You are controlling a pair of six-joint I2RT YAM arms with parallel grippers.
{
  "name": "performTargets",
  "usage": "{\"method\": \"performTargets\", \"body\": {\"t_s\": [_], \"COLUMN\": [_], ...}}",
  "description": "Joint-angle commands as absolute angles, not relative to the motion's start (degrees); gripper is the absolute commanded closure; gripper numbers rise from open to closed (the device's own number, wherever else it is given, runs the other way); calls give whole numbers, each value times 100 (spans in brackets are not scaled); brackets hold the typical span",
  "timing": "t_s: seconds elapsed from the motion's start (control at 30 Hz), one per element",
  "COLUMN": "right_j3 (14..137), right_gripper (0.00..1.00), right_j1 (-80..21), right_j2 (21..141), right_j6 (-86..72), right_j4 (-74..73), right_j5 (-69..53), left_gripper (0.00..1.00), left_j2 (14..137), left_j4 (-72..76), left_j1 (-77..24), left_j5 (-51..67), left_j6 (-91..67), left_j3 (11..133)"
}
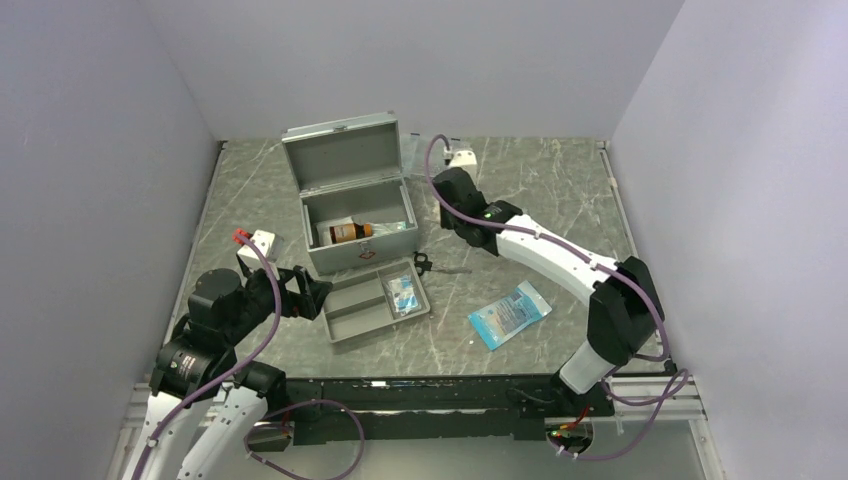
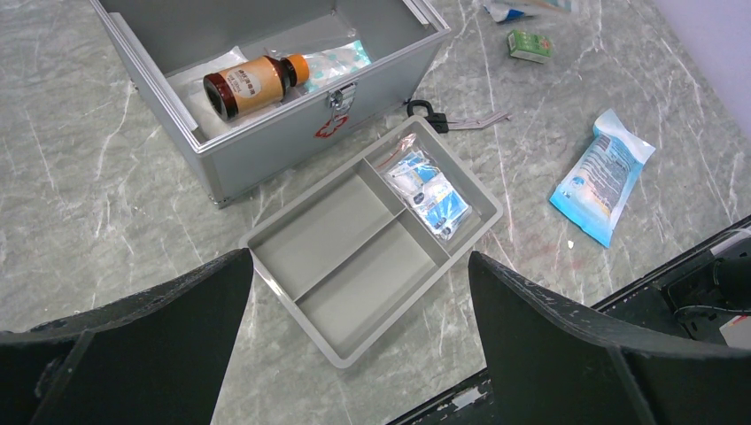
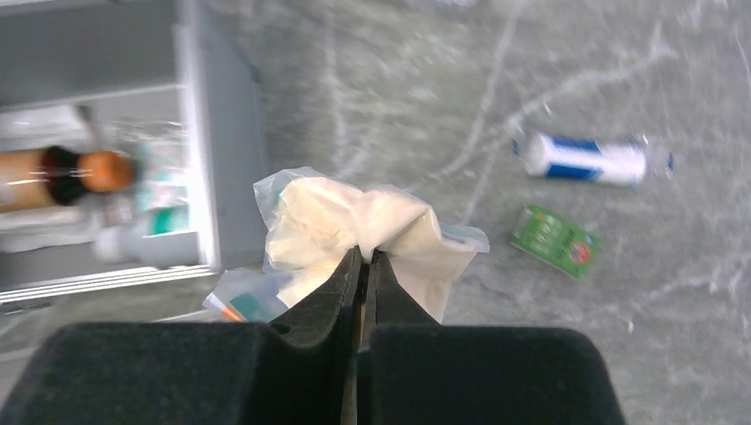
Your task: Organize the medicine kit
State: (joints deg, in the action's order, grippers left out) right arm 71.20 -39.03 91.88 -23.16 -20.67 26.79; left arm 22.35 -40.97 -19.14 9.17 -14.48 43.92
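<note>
The right claw [image 3: 363, 257] is pinched shut on a clear bag [image 3: 310, 221] with something soft and cream-white inside, and the bag hangs in the air in front of the fingers. The medicine kit [image 1: 355, 215] is just beside this claw, on the side where the other arm is. It is a grey metal box sitting on the surface [image 1: 540, 200] with its lid [image 1: 340, 150] standing up and open. Inside the box a brown bottle [image 2: 252, 84] with an orange cap lies on its side on top of some flat packs. There is a small red mark [image 2: 332, 126] on the front of the box. On the other side of the right claw, down on the surface, lie a little green box [image 3: 556, 241] and a blue and white tube [image 3: 584, 158], a bit apart from each other. The left claw [image 2: 359, 266] is spread wide and holds nothing. Right in front of it is a shallow grey tray [image 2: 319, 221] with walls that split it into parts. A clear packet [image 2: 431, 193] with blue and white things in it lies in the end part of the tray, and the two long parts are bare. The medicine kit stands just past the tray, farther from the left claw. A blue packet [image 2: 602, 177] lies flat on the surface off to the right arm's side of the left claw, well apart from the tray.
</note>
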Motion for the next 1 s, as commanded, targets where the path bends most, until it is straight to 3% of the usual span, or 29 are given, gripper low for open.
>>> {"method": "performTargets", "body": {"t_s": [0.0, 0.2, 0.97], "right_j3": [7793, 8337, 11052], "right_gripper": [100, 100, 100], "right_j1": [-4311, -4468, -4802], "right_j2": [9079, 9405, 12470], "right_j6": [-1687, -1139, -1076], "right_j4": [-1836, -1309, -1581], "right_j5": [2889, 1720, 391], "left_gripper": [1, 1, 1], "left_j2": [2249, 2171, 1961], "left_j4": [-3911, -3910, -3904], "left_j1": [-1880, -1881, -1881], "left_j5": [890, 824, 808], "left_j6": [-1471, -1481, -1499], "left_j3": [4394, 4374, 4342]}}
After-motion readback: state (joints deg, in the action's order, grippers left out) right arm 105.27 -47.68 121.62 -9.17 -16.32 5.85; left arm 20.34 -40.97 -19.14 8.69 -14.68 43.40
